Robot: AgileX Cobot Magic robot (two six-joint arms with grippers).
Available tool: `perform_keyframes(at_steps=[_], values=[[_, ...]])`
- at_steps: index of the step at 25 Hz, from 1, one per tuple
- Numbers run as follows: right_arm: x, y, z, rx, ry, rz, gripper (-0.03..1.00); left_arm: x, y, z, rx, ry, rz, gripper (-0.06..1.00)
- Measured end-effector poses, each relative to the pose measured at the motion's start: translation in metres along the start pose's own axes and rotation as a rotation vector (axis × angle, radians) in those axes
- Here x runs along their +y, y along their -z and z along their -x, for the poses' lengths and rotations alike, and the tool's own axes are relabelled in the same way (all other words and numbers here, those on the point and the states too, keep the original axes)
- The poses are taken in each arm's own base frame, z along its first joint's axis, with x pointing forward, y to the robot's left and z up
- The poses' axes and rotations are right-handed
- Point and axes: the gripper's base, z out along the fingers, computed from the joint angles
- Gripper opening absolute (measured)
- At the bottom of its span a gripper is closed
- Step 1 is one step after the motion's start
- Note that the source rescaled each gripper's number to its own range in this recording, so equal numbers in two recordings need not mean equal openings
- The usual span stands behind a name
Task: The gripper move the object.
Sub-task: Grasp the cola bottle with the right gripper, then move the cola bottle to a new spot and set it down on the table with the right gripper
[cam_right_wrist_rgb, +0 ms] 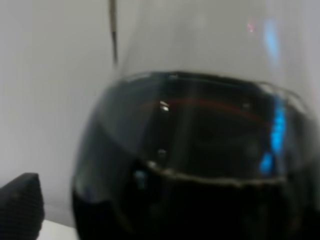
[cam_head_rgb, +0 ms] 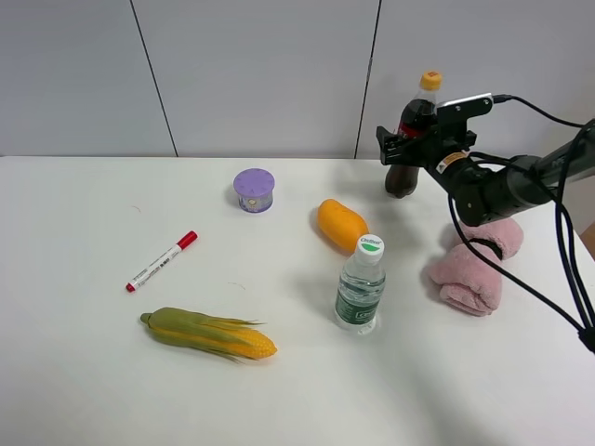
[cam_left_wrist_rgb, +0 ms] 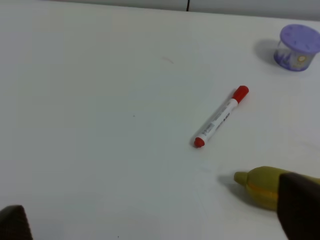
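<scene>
The cola bottle (cam_head_rgb: 403, 177), dark brown with a red label and orange-yellow cap, stands upright at the back right of the white table (cam_head_rgb: 84, 372). My right gripper (cam_head_rgb: 409, 144) is at the bottle's middle with its jaws either side of it. In the right wrist view the dark bottle (cam_right_wrist_rgb: 200, 165) fills the frame, and one black finger (cam_right_wrist_rgb: 20, 205) stands a little apart from its side, so the gripper looks open. My left gripper (cam_left_wrist_rgb: 157, 220) is open and empty above the table's left part and does not show in the exterior view.
A clear water bottle (cam_head_rgb: 361, 286) stands mid-table, with an orange fruit-like object (cam_head_rgb: 341, 224) behind it. A pink rolled towel (cam_head_rgb: 476, 265) lies under the right arm. A purple-lidded cup (cam_head_rgb: 254, 190), a red marker (cam_head_rgb: 162, 261) and a corn cob (cam_head_rgb: 209, 333) lie to the left.
</scene>
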Motion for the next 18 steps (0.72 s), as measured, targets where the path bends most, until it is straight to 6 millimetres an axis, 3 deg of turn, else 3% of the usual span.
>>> perform_keyframes(at_steps=[3,5,18], values=[[0.0005,0.0000,-0.0006,0.001,-0.014,0.005,0.37,0.0000,0.0000,0.0000,0.000,0.000,0.000,1.00],[0.0005,0.0000,-0.0007,-0.002,-0.017,0.005,0.01,0.0000,0.0000,0.0000,0.000,0.000,0.000,1.00],[0.0000,-0.0004,0.0037,0.007,-0.107,0.002,0.00,0.0000,0.0000,0.0000,0.000,0.000,0.000,1.00]])
